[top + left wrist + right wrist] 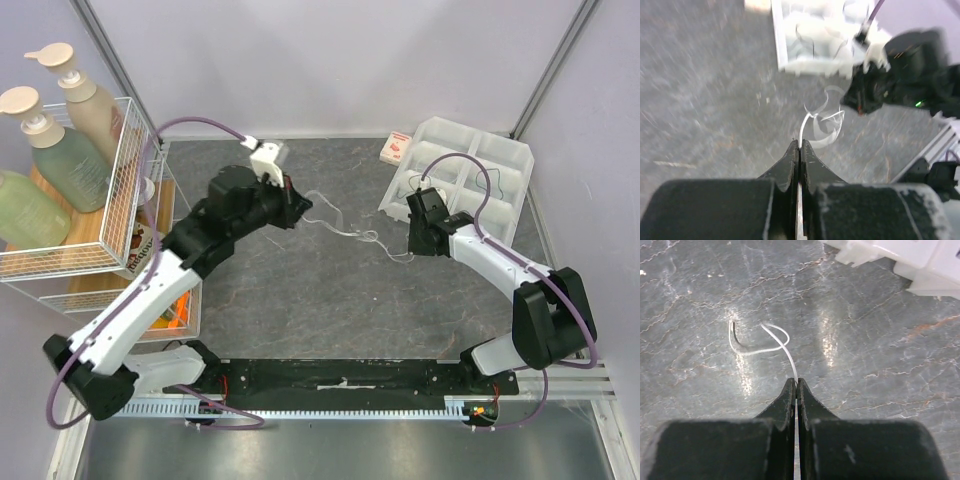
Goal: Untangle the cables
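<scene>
Left jaws fully shut, pinching the white cable (350,230). Right jaws also shut on the same cable, further along it. The cable spans mid-tabletop (300,320) between the two arms, long axis running far-left to near-right, slack and curled. The left wrist view is blurred but shows loose loops just ahead of the left jaws, towards the right arm. Beyond the right jaws a crossed loop with a dark tip lies flat. Judgement: the tangle sits roughly between the arms, so the next move turns on drawing them apart along that axis

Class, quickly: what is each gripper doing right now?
Left gripper: closed on a curled thin white cable.
Right gripper: closed on a looped thin white cable.
</scene>
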Controlling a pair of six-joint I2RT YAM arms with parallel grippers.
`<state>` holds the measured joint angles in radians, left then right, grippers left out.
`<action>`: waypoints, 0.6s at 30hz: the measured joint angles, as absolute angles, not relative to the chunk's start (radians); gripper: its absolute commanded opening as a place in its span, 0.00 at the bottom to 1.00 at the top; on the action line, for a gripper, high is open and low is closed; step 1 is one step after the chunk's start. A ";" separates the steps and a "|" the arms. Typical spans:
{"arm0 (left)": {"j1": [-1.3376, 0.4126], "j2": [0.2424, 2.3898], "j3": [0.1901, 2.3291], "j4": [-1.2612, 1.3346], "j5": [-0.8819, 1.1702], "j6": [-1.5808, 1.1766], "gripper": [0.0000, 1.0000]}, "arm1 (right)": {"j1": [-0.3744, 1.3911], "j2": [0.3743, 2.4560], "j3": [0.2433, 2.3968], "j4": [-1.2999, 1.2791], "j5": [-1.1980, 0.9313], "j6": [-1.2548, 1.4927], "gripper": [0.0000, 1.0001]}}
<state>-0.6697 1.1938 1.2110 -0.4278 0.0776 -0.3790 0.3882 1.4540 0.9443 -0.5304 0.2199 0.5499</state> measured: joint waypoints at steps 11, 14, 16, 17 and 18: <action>-0.669 1.116 1.530 -0.560 -0.070 -0.190 0.02 | 0.388 1.462 0.920 -0.554 0.267 0.558 0.00; -0.669 1.122 1.580 -0.582 -0.059 -0.147 0.02 | 0.389 1.462 0.896 -0.545 0.258 0.549 0.00; -0.670 1.129 1.615 -0.599 -0.046 -0.112 0.02 | 0.389 1.460 0.878 -0.533 0.249 0.546 0.00; -0.670 1.130 1.626 -0.604 -0.044 -0.097 0.02 | 0.389 1.457 0.870 -0.532 0.246 0.545 0.00; -0.670 1.132 1.640 -0.609 -0.043 -0.079 0.02 | 0.390 1.452 0.866 -0.531 0.245 0.545 0.00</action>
